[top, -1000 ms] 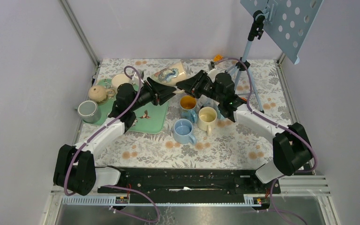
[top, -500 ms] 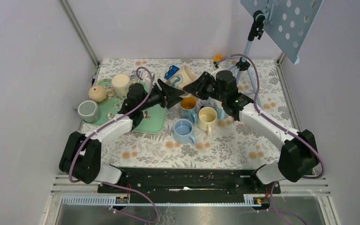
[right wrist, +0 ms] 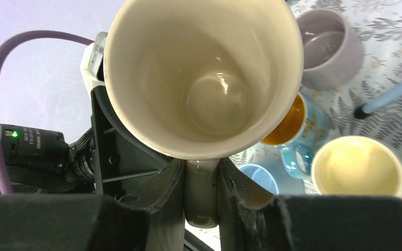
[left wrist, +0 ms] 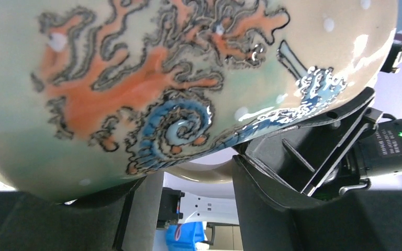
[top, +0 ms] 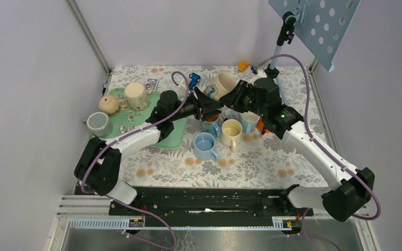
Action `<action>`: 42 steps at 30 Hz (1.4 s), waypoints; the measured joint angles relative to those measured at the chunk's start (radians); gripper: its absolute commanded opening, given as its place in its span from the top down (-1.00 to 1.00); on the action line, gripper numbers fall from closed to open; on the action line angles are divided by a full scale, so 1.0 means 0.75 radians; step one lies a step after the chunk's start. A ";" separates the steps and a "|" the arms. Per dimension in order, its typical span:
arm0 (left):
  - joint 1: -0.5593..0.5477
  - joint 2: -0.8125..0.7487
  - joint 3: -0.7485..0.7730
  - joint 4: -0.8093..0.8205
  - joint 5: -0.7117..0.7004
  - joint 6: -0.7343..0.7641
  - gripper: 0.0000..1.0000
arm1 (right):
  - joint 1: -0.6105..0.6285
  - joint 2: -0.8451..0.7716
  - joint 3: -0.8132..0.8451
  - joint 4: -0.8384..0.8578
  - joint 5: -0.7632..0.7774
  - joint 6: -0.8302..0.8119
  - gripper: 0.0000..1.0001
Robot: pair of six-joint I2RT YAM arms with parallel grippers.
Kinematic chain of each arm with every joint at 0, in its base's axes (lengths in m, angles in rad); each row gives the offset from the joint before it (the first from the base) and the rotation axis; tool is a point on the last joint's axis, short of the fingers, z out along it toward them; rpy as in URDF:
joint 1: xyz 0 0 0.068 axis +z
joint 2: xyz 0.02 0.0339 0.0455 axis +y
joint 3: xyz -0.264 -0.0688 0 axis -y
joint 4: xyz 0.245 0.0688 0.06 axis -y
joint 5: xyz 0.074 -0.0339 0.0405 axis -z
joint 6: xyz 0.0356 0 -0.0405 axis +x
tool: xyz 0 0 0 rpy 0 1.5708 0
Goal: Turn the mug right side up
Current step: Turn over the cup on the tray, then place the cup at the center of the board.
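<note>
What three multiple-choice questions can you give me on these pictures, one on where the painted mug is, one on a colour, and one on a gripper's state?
1. Where is the painted mug?
A: on the green tray. B: held up in the air. C: stacked in another mug.

2. What colour is the standing mug nearest the arms' bases?
A: red. B: black. C: blue.

3. What is the right gripper doing?
A: shut on the painted mug's handle. B: open and empty. C: shut on the tripod.

Answers:
1 B, the top view shows it tilted and raised clear of the table.
2 C, the blue mug stands closest to the bases.
3 A, the right wrist view shows both fingers pressed against the handle.
</note>
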 measured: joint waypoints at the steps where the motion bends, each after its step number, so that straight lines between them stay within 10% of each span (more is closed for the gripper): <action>1: -0.014 0.007 0.004 0.000 -0.001 0.004 -0.07 | 0.000 -0.016 0.000 -0.028 0.010 -0.014 1.00; 42: -0.675 0.611 0.359 -0.034 -0.048 0.086 -0.07 | -0.005 -0.930 -0.419 -1.001 0.442 -0.128 1.00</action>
